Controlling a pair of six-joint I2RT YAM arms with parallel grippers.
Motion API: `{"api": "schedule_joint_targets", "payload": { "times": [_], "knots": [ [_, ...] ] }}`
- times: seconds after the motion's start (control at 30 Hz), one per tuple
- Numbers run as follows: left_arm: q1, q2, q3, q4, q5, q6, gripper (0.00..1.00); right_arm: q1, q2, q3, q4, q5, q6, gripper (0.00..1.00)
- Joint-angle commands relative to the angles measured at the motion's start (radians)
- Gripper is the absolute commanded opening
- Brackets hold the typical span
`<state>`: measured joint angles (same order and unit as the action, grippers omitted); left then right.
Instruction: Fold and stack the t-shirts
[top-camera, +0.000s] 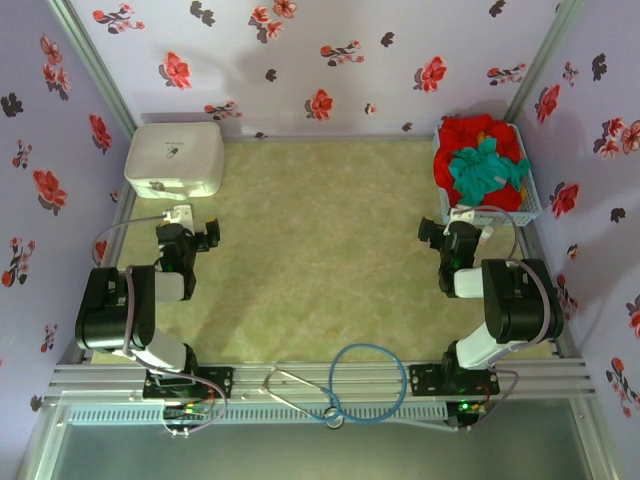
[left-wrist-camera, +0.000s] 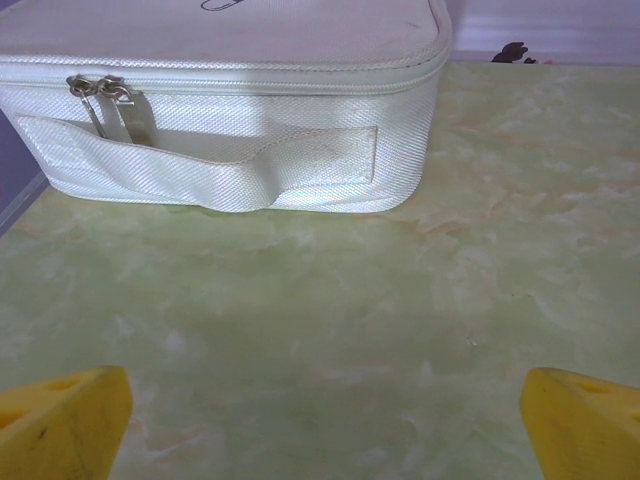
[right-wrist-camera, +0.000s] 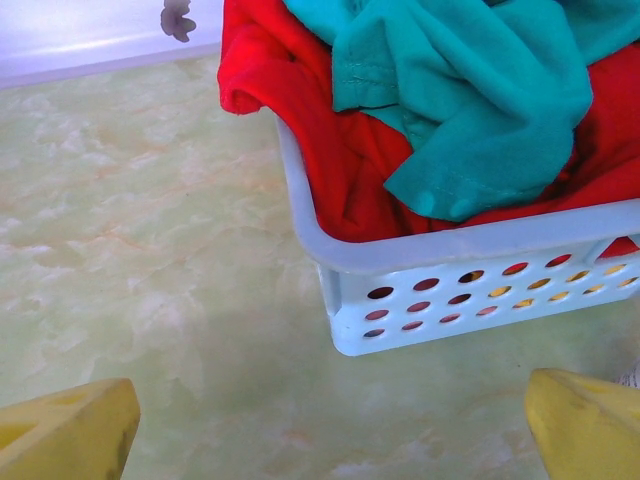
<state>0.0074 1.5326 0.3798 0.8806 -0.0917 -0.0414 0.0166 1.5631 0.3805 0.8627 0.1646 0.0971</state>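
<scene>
A crumpled teal-green t-shirt (top-camera: 486, 168) (right-wrist-camera: 470, 90) lies on top of bright red t-shirts (top-camera: 476, 134) (right-wrist-camera: 340, 150), all heaped in a pale blue perforated basket (top-camera: 528, 205) (right-wrist-camera: 460, 290) at the back right. My right gripper (top-camera: 450, 233) (right-wrist-camera: 330, 425) stands open just in front of the basket's near left corner, with nothing between its yellow fingers (right-wrist-camera: 70, 430). My left gripper (top-camera: 190, 235) (left-wrist-camera: 325, 420) is open over bare table, its yellow fingertips (left-wrist-camera: 60, 420) wide apart, pointing at the white case.
A white zipped fabric case (top-camera: 174, 158) (left-wrist-camera: 220, 110) sits at the back left, close ahead of the left gripper. The marbled green tabletop (top-camera: 320, 250) stretches between the arms. Floral walls enclose the sides and back. A blue stethoscope lies on the front rail.
</scene>
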Motion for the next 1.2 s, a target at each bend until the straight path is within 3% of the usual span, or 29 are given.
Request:
{"api": "schedule_joint_targets", "payload": {
  "times": [0.0, 0.23, 0.4, 0.5, 0.6, 0.73, 0.83, 0.9, 1.07, 1.17],
  "knots": [
    [0.003, 0.011, 0.018, -0.002, 0.013, 0.028, 1.00, -0.006, -0.004, 0.010, 0.016, 0.026, 0.003, 0.99],
    [-0.002, 0.009, 0.010, 0.007, 0.053, 0.049, 1.00, 0.001, -0.035, 0.024, -0.031, 0.035, -0.002, 0.99],
    [-0.065, -0.062, 0.008, -0.032, -0.078, 0.084, 1.00, 0.005, -0.180, 0.175, -0.450, 0.150, 0.082, 0.99],
    [-0.104, -0.158, 0.094, -0.274, -0.187, 0.065, 1.00, 0.006, -0.226, 0.206, -0.529, 0.127, 0.108, 0.99],
    [-0.117, -0.214, 0.200, -0.524, -0.214, -0.058, 1.00, 0.006, -0.268, 0.241, -0.605, 0.208, 0.200, 0.99],
    [-0.143, -0.261, 0.320, -0.785, -0.199, -0.183, 0.91, 0.005, -0.233, 0.430, -0.908, 0.298, 0.292, 0.99],
    [-0.154, -0.264, 0.409, -0.947, -0.180, -0.261, 0.90, -0.008, -0.169, 0.603, -1.159, 0.366, 0.444, 0.99],
    [-0.156, -0.256, 0.459, -1.028, -0.139, -0.291, 0.92, -0.021, -0.121, 0.708, -1.273, 0.320, 0.477, 0.99],
    [-0.180, -0.262, 0.530, -1.206, -0.078, -0.314, 0.94, -0.066, -0.058, 0.862, -1.348, 0.193, 0.491, 0.99],
    [-0.183, -0.275, 0.529, -1.253, -0.017, -0.331, 0.89, -0.122, -0.011, 0.941, -1.361, 0.085, 0.519, 0.98]
  ]
}}
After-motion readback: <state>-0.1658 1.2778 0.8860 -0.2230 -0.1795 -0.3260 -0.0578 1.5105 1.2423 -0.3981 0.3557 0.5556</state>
